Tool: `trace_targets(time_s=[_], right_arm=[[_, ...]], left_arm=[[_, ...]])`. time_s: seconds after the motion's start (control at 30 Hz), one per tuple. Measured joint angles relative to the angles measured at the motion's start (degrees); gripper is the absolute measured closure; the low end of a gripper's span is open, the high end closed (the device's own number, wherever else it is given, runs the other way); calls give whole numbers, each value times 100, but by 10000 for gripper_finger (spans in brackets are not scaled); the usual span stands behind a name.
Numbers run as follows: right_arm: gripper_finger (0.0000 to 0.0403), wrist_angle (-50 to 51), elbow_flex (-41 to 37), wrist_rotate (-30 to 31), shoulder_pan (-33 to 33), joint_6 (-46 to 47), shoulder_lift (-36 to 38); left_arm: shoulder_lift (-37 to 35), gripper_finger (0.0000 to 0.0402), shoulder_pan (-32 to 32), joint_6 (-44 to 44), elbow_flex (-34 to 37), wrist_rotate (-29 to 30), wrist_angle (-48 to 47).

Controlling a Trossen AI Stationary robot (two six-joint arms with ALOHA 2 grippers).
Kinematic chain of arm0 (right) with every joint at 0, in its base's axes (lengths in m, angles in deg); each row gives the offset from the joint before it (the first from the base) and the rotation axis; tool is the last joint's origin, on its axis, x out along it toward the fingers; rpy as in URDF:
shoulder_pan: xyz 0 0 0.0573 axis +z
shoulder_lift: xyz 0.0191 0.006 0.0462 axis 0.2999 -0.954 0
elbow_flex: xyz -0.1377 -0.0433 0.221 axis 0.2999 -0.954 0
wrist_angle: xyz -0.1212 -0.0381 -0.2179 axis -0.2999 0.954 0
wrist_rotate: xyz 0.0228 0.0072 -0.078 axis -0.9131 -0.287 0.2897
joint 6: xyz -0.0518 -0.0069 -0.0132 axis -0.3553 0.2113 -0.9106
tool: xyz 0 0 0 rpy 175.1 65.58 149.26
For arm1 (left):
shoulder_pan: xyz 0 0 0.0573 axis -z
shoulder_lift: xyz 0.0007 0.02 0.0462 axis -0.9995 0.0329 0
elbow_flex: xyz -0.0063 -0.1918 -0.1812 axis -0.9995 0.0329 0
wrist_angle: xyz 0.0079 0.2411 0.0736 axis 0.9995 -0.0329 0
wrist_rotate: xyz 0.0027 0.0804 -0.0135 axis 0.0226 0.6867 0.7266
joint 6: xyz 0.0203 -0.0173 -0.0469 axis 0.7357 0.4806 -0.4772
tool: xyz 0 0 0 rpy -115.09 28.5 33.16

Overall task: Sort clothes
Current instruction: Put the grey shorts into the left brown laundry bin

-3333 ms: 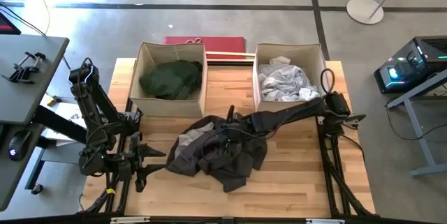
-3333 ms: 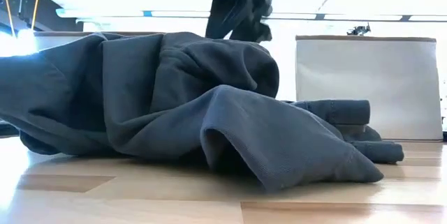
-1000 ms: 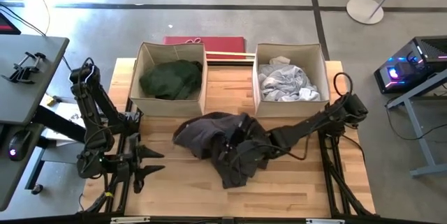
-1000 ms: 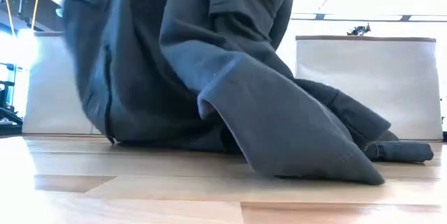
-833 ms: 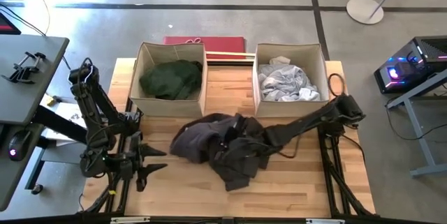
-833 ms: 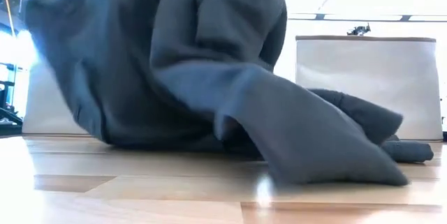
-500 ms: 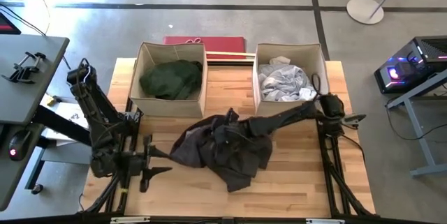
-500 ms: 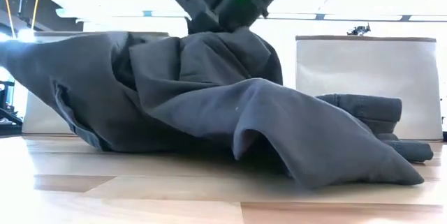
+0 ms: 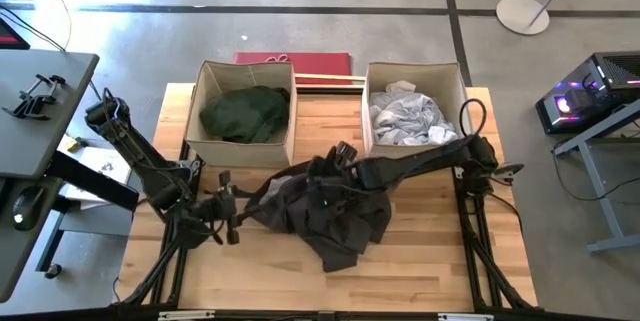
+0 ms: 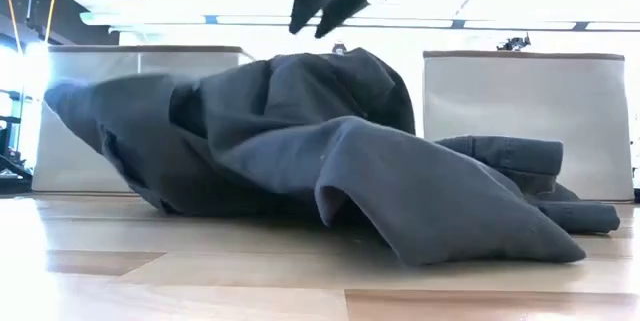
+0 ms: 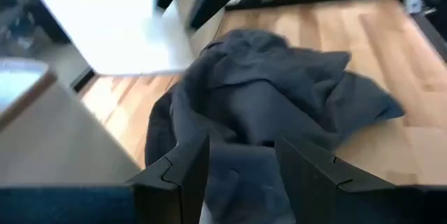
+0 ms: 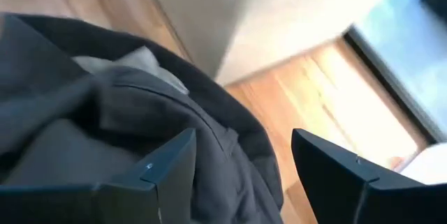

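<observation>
A charcoal grey garment (image 9: 320,206) lies in a crumpled heap on the table's middle, and it also shows in the low view (image 10: 330,171). Its light grey lining (image 12: 119,62) shows in one spot. My right gripper (image 9: 340,153) is open and hangs clear above the heap's far part, as the low view (image 10: 330,1) shows. My left gripper (image 9: 228,211) is open at the heap's left edge, and cloth lies between its fingers (image 11: 242,144). A dark green garment (image 9: 245,111) lies in the left box. White and light grey clothes (image 9: 405,119) lie in the right box. My left gripper comes at the charcoal garment's left edge (image 11: 237,182) level, from the table's left, with its open fingers on either side of the cloth. I cannot tell whether they touch it.
Two beige fabric boxes stand at the table's far edge, the left box (image 9: 200,91) and the right box (image 9: 455,81). A red flat thing (image 9: 295,58) lies behind them. Bare wood (image 9: 430,261) lies near the front and right of the heap.
My right gripper held the charcoal garment lifted, let it go, and rose toward the far edge. The garment has fallen into a low heap, spread toward the table's left. My left gripper has moved from the table's left near corner toward the heap's left edge.
</observation>
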Motion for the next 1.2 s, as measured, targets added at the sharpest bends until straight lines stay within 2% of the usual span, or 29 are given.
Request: trace_targets(time_s=[0.1, 0.23, 0.33, 0.43, 0.67, 0.83, 0.93, 1.03, 1.13, 1.2], right_arm=[[180, -58, 110, 256, 277, -226, 0], [180, -500, -27, 189, 505, -278, 0], [173, -921, -199, -454, 520, -630, -2], [150, -1172, -268, -1142, 460, -717, -31], [81, -1038, -274, -1284, 334, -966, -441], [58, -564, -274, -1971, 125, -984, -1037], [60, -568, -270, -2314, 100, -1401, -1534], [80, -670, -237, -2435, 73, -1554, -1986], [118, -723, -199, -2716, -20, -1543, -2258], [155, -791, -198, -2964, -92, -1524, -2276]], left_arm=[[0, 248, -114, -285, 0, -80, -291], [0, 248, -146, -324, 0, -103, -377], [0, 248, -146, -325, 0, -103, -378], [0, 248, -146, -324, 0, -104, -393], [0, 248, -146, -329, 0, -104, -474], [0, 248, -138, -330, 0, -219, -556], [0, 248, -96, -539, 0, -365, -834], [0, 248, 16, -926, 0, -363, -1193], [0, 248, 185, -1240, 0, -267, -1426], [0, 248, 348, -1437, 0, 42, -1554]])
